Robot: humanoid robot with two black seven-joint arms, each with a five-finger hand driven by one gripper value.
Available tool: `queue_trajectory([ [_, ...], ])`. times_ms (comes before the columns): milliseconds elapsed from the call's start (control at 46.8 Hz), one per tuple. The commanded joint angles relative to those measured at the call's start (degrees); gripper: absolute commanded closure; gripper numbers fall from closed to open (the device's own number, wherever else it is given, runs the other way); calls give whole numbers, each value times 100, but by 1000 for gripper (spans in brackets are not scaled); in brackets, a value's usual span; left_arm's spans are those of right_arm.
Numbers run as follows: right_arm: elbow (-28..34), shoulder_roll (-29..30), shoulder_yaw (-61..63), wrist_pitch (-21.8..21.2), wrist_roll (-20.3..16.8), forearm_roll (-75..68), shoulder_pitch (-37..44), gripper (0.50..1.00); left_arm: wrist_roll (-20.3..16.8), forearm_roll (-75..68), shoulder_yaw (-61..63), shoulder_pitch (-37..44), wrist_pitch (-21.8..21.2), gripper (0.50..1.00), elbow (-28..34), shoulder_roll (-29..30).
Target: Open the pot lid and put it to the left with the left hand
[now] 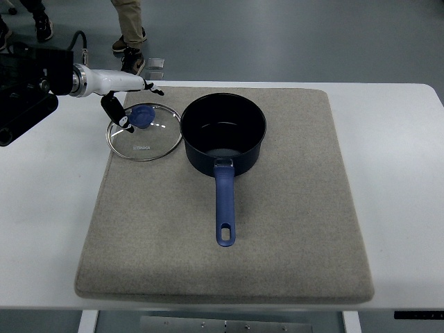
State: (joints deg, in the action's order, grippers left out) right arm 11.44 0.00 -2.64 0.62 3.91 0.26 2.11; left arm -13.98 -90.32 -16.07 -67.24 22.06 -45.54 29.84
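The glass lid (143, 132) lay flat on the grey mat (277, 229) directly beneath the left hand (125, 104), whose fingers hung loosely apart around its blue knob (142, 115) (seemingly letting go), leaving the uncovered pot (223, 133) just beyond its fingertips.

Looks like lab or test room, not home kitchen. I work at plain white table (402, 173) with grey mat (291, 229) on top. Floor (291, 41) is smooth, grey-blue. Person's legs and shoes (130, 41) stand close behind table. Black cable (78, 36) loops up from robot arm.
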Motion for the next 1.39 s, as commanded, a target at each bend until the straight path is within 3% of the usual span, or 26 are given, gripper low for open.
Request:
queue_trajectory([
  [0,-2,0,0,0,4,0,0,583,0,487,-19,-17,0,510,18,13],
  [684,-2,0,0,9,4,0,0,583,9,6534,-54,273,62,508,967,13],
  [983,-2,0,0,0,-4,0,0,583,9,7695,-116,475,141,508,976,5],
  [1368,-2,0,0,0,4,0,0,583,44,9769,-168,792,738,508,985,31],
])
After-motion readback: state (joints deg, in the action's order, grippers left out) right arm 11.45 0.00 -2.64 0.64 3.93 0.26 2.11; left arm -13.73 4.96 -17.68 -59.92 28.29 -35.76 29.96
